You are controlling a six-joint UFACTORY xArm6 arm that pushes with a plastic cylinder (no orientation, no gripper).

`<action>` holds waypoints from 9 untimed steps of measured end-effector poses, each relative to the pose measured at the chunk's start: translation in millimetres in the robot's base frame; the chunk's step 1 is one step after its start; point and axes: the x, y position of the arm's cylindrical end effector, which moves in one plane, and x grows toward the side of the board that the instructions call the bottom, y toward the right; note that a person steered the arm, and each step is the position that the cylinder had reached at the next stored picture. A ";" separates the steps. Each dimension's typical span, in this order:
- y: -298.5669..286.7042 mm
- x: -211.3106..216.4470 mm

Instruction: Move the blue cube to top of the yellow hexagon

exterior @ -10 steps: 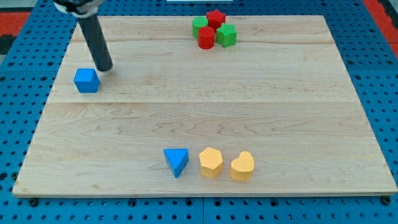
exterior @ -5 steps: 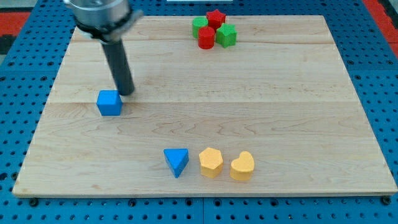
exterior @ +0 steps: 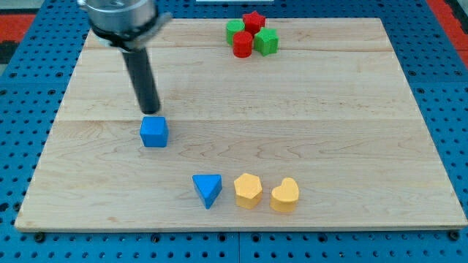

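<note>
The blue cube [exterior: 154, 132] lies on the wooden board [exterior: 329, 131], left of centre. My tip [exterior: 151, 111] stands just above the cube in the view, at its top edge, touching or nearly touching it. The yellow hexagon [exterior: 248, 191] lies near the view's bottom, right of centre, well below and to the right of the cube.
A blue triangle [exterior: 208, 190] lies just left of the yellow hexagon and a yellow heart [exterior: 285, 196] just right of it. A cluster of a red star [exterior: 254, 20], a red cylinder [exterior: 242, 44] and two green blocks [exterior: 266, 41] sits at the top.
The blue cube has slid down and to the right across the board, from the far left toward the centre. My tip has followed it the same way, staying just above it.
</note>
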 end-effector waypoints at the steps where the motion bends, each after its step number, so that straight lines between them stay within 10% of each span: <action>1: -21.3 8.6; 4: 120.6 44.4; 7: 56.0 64.4; 9: 180.8 102.5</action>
